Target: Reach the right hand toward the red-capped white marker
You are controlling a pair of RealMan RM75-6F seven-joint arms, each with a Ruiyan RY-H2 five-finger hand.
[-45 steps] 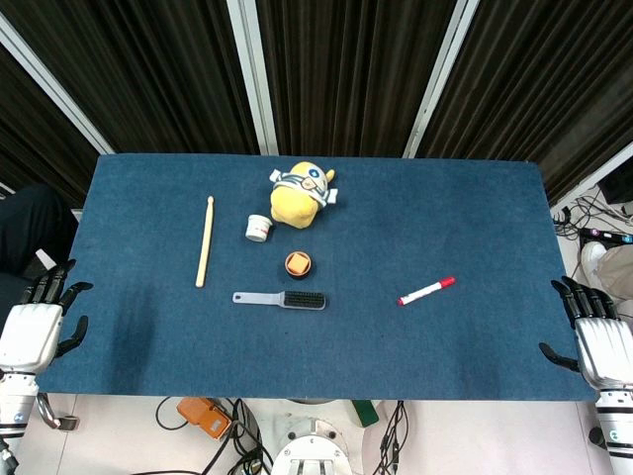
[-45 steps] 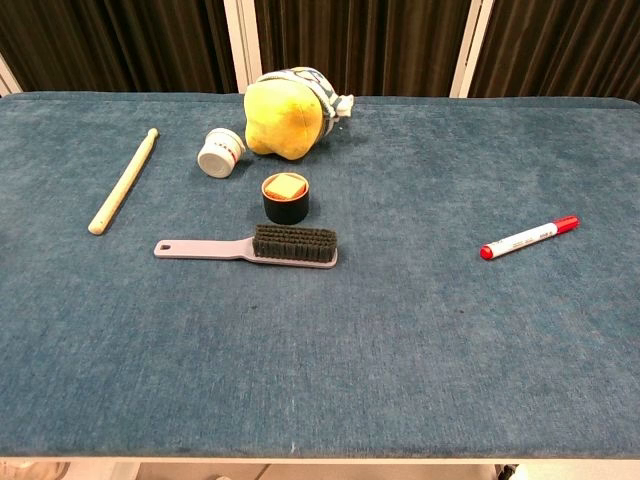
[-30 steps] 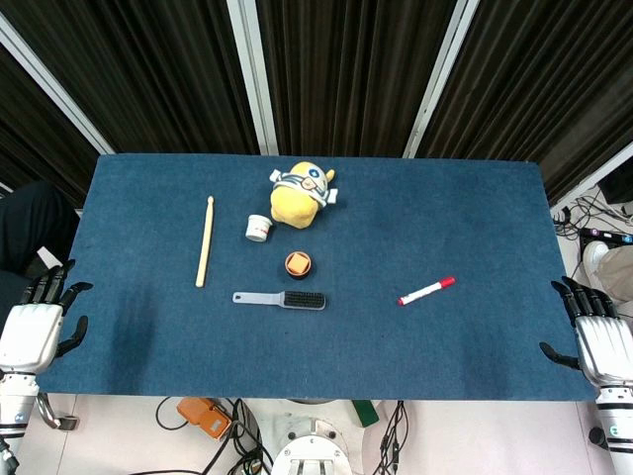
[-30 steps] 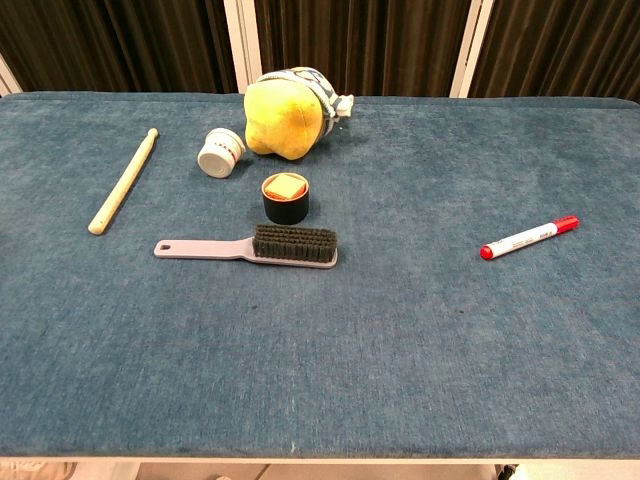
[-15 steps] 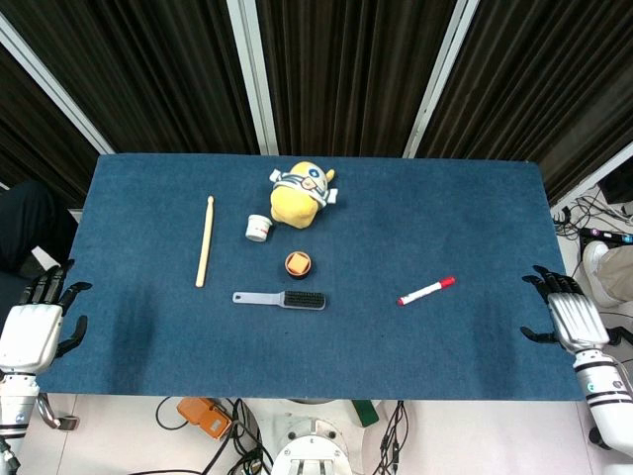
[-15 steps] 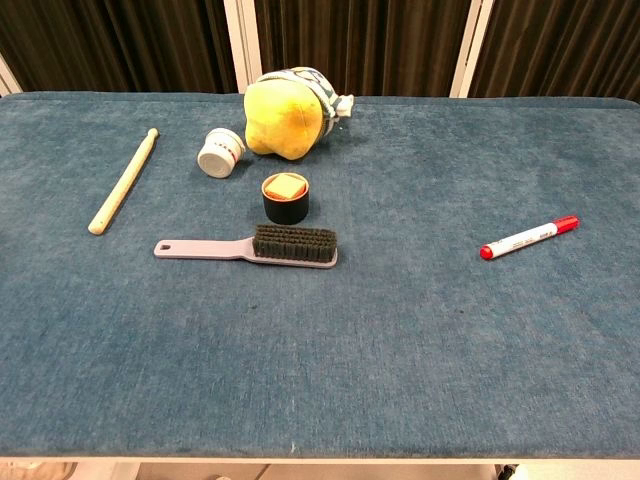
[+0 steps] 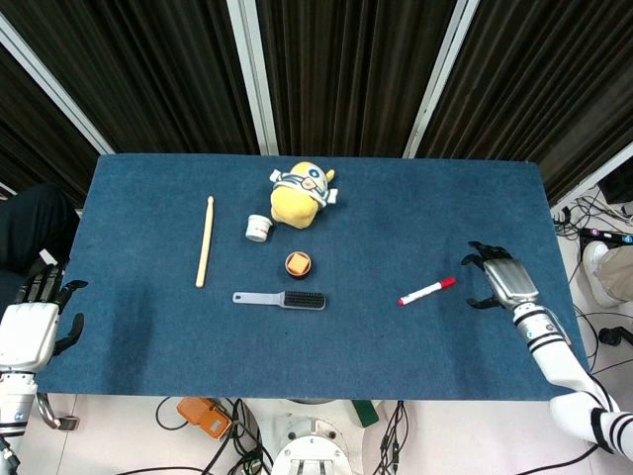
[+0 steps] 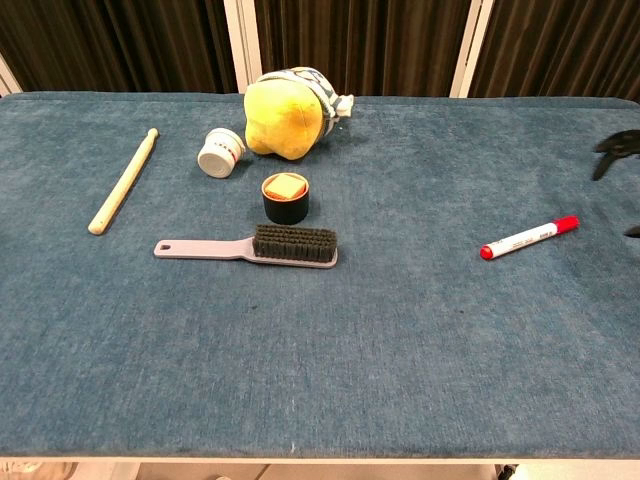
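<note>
The red-capped white marker (image 7: 426,291) (image 8: 529,238) lies slanted on the blue table (image 7: 396,228), right of centre. My right hand (image 7: 498,276) hovers over the table just to the marker's right, fingers spread and empty; only its fingertips (image 8: 618,146) show at the right edge of the chest view. My left hand (image 7: 32,322) stays off the table's front left corner, fingers apart, holding nothing.
A yellow plush toy (image 7: 300,194), a small white jar (image 7: 257,229), a wooden stick (image 7: 205,240), a black cup with an orange block (image 7: 298,263) and a grey brush (image 7: 281,299) sit left of centre. Dark curtains stand behind the table.
My right hand has moved from beyond the table's right edge inward over the cloth, toward the marker. The left hand and all objects stayed put.
</note>
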